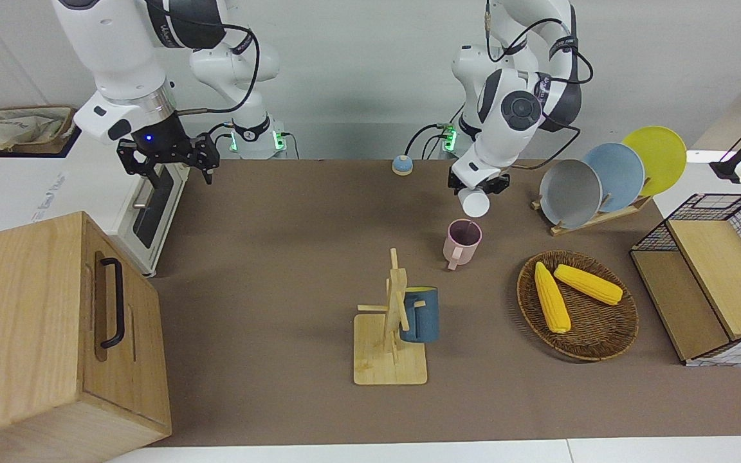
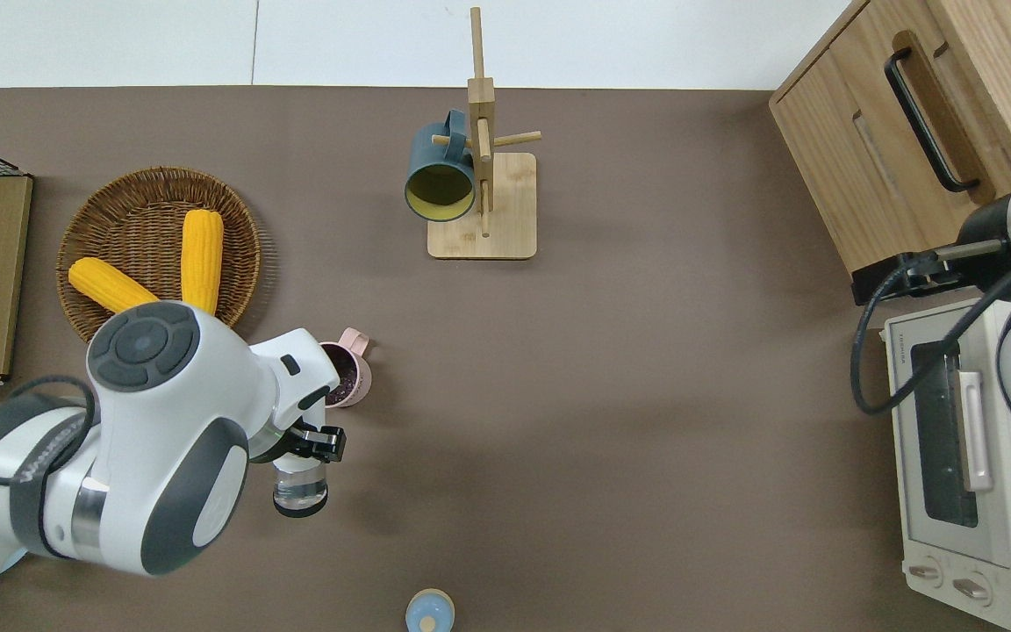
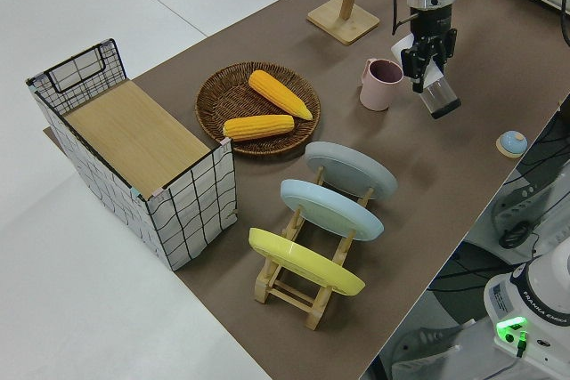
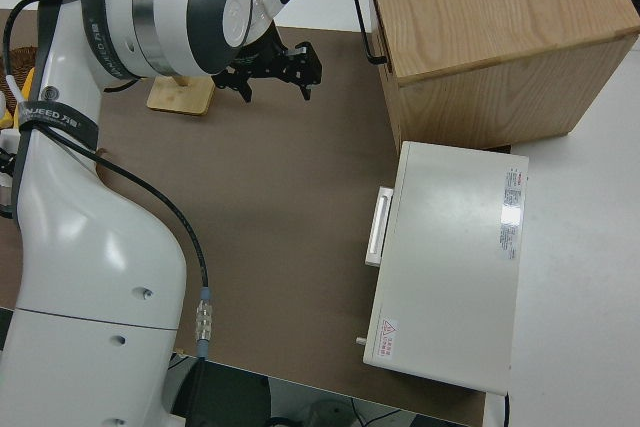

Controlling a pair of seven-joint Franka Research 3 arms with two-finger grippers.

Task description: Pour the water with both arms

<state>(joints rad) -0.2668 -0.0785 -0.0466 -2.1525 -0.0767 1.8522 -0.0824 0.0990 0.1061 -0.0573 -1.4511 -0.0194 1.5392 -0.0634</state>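
Pink mug [image 1: 462, 242] stands on the brown table [image 2: 646, 395], beside the corn basket [image 2: 160, 248]; the left gripper [image 2: 311, 446] grips a clear bottle [image 2: 299, 487], tipped over just beside the mug; the front view shows only the bottle's round white end [image 1: 475, 203], while the left side view shows its clear side [image 3: 438, 95]; the right gripper [image 1: 168, 159] is parked, fingers spread wide.
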